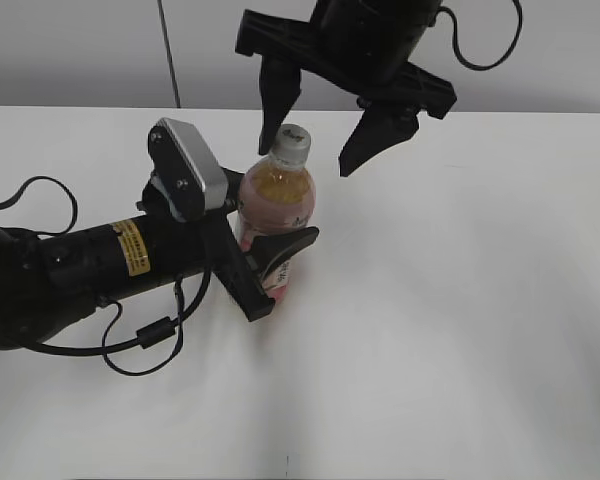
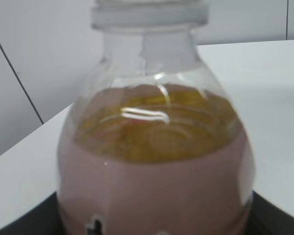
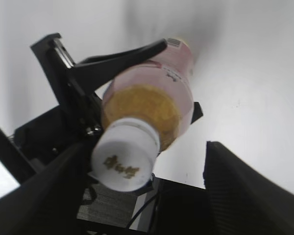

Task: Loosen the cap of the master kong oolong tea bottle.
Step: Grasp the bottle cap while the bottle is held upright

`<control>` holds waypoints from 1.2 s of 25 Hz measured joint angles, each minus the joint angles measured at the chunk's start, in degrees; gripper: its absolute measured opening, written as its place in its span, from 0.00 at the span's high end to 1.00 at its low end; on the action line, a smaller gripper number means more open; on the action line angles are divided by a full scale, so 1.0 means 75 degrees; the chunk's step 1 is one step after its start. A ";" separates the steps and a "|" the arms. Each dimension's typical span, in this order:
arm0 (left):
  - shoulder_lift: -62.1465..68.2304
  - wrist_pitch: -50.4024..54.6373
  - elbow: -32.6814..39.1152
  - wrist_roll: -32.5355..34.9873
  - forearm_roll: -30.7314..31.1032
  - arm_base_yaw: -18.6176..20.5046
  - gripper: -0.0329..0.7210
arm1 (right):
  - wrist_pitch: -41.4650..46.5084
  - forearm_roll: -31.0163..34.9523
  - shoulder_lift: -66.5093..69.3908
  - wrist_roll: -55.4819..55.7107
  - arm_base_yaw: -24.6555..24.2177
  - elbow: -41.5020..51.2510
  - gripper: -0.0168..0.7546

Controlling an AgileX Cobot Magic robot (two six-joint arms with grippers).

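The master kong oolong tea bottle [image 1: 276,205] stands upright on the white table, clear with amber tea and a pink label. It fills the left wrist view [image 2: 157,161] and shows in the right wrist view [image 3: 152,98]. My left gripper [image 1: 270,265] is shut on the middle of its body. The white cap [image 1: 291,143] with a dark logo sits on its neck and shows in the right wrist view [image 3: 123,157]. My right gripper [image 1: 315,145] hangs open above, its fingers either side of the cap without touching it; one finger is close on the cap's left.
The white table [image 1: 460,300] stretches all round the bottle. The left arm and its cables [image 1: 90,270] lie across the table's left. A grey wall with a dark seam [image 1: 170,50] stands behind.
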 joint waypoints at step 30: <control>0.0000 0.0051 0.0000 0.0015 0.0061 0.0000 0.40 | -0.0025 0.0052 0.0007 -0.3480 0.0007 -0.0030 0.61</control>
